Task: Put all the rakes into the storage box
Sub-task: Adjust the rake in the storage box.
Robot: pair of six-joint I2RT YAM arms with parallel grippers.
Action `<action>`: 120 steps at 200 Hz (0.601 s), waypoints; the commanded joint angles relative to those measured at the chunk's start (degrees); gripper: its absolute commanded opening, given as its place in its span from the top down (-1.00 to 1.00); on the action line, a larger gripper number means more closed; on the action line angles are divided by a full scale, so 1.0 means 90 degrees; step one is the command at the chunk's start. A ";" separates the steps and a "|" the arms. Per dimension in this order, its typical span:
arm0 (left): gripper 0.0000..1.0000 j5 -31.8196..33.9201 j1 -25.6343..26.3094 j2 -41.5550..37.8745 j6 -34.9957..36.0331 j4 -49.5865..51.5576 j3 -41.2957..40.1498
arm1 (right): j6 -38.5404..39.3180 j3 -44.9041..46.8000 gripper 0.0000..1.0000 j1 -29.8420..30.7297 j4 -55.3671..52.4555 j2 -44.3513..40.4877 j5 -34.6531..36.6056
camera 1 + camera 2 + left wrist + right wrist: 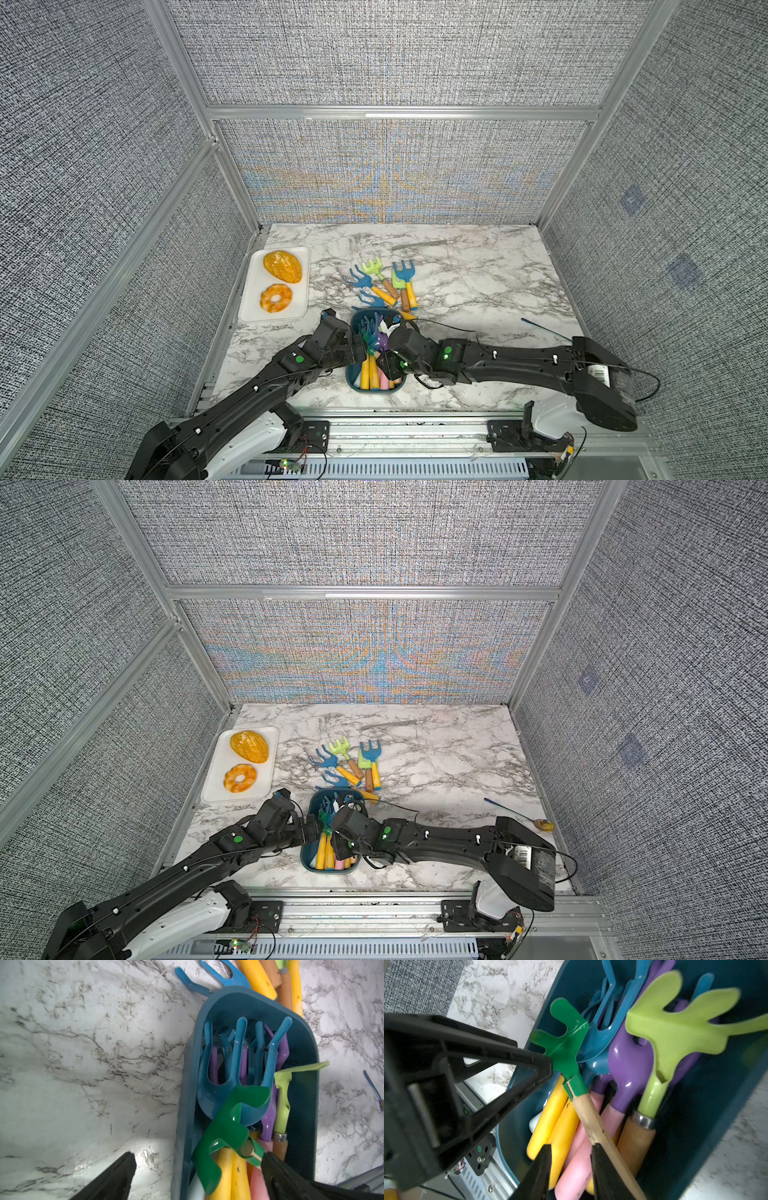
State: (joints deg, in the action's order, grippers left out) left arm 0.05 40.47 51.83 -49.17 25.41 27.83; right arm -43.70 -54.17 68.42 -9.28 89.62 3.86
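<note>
The storage box (pixel 353 384) (pixel 308 863) is a dark teal bin at the table's near middle, holding several rakes. On top lies a dark green rake (pixel 224 1126) (pixel 566 1043) with a wooden handle. My left gripper (pixel 197 1169) is open wide and straddles the box's wall, one finger outside over the table and one inside, next to the green head. My right gripper (pixel 570 1165) hangs over the handles with its jaws parted. The wooden handle runs along the outside of one finger (pixel 604 1172), not between the two. Several more rakes (pixel 384 280) lie on the table behind the box.
A white tray (pixel 249 309) with two pieces of bread sits at the left edge. A thin blue stick (pixel 544 328) lies on the right side of the marble table. A light green rake (pixel 675 1028) leans on the box's wall (pixel 307 1126).
</note>
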 commanded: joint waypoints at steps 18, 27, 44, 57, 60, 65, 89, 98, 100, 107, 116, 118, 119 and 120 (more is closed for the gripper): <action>-0.98 0.0293 -0.0004 -0.0353 -0.0057 0.0259 0.0063 | 0.0441 -0.0784 0.15 0.0195 -0.0855 0.0649 0.0487; -0.98 0.0384 -0.0004 -0.0508 -0.0087 0.0291 -0.0007 | 0.0496 -0.0999 0.15 0.0243 -0.1097 0.0788 0.0675; -0.98 0.0554 -0.0004 -0.0847 -0.0135 0.0374 -0.0145 | 0.0599 -0.1293 0.16 0.0316 -0.1401 0.0882 0.0854; -0.98 0.0659 -0.0009 -0.1088 -0.0142 0.0501 -0.0210 | 0.0658 -0.1358 0.17 0.0322 -0.1473 0.0811 0.0885; -0.98 0.0684 -0.0005 -0.1131 -0.0142 0.0525 -0.0220 | 0.0673 -0.1363 0.17 0.0322 -0.1485 0.0774 0.0896; -0.98 0.0732 -0.0004 -0.1196 -0.0151 0.0584 -0.0235 | 0.0706 -0.1373 0.16 0.0317 -0.1513 0.0723 0.0922; -0.98 0.0827 -0.0004 -0.1352 -0.0133 0.0714 -0.0260 | 0.0938 -0.1328 0.14 0.0234 -0.1574 0.0568 0.0999; -0.98 0.0834 -0.0004 -0.1354 -0.0130 0.0712 -0.0261 | 0.1032 -0.1315 0.15 0.0151 -0.1603 0.0601 0.0937; -0.98 0.0844 -0.0004 -0.1347 -0.0132 0.0714 -0.0261 | 0.1048 -0.1315 0.15 0.0132 -0.1620 0.0611 0.0926; -0.98 0.0850 -0.0004 -0.1340 -0.0119 0.0727 -0.0261 | 0.1123 -0.1333 0.15 0.0072 -0.1661 0.0686 0.0872; -0.98 0.0844 -0.0004 -0.1326 -0.0113 0.0729 -0.0261 | 0.1222 -0.1369 0.14 0.0023 -0.1701 0.0786 0.0784; -0.98 0.0844 -0.0004 -0.1326 -0.0113 0.0726 -0.0261 | 0.1242 -0.1380 0.14 0.0017 -0.1708 0.0821 0.0758; -0.98 0.0848 -0.0004 -0.1326 -0.0113 0.0729 -0.0261 | 0.1262 -0.1386 0.15 0.0016 -0.1710 0.0832 0.0746; -0.98 0.0851 -0.0004 -0.1321 -0.0113 0.0730 -0.0261 | 0.1272 -0.1395 0.15 0.0010 -0.1717 0.0842 0.0735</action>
State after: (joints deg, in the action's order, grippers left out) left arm 6.33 40.47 39.86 -50.61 31.09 25.52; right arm -35.70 -66.08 69.41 -22.17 95.53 11.22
